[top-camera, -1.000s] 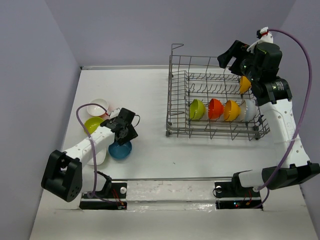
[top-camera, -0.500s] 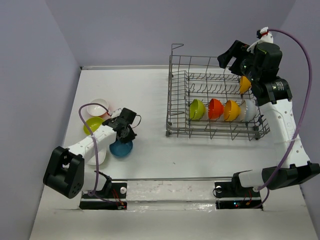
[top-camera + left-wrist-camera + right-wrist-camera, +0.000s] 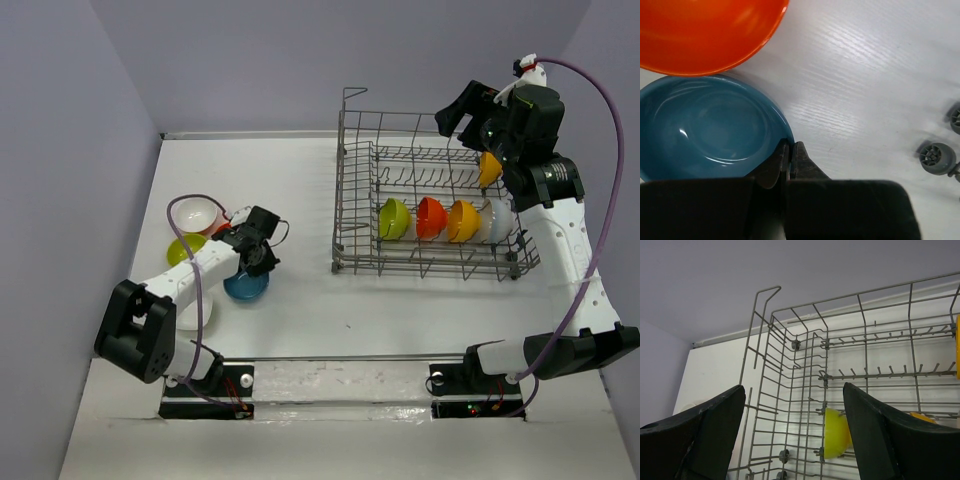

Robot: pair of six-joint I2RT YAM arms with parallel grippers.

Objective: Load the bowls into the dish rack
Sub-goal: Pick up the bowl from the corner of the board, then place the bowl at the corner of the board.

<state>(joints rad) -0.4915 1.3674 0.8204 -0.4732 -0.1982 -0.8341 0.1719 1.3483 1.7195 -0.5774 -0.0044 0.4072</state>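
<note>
Blue bowl sits on the table, left of the dish rack. The left gripper has swung onto it and now pinches its rim, ready to lift. The right gripper hangs spread wide over the rack.

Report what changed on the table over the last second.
The left gripper, its fingers pinching the rim of the blue bowl, shifted with that bowl slightly away from the arm bases and toward the dish rack. The right gripper, open above the rack, did not move. The row of bowls standing in the rack stayed put.
</note>
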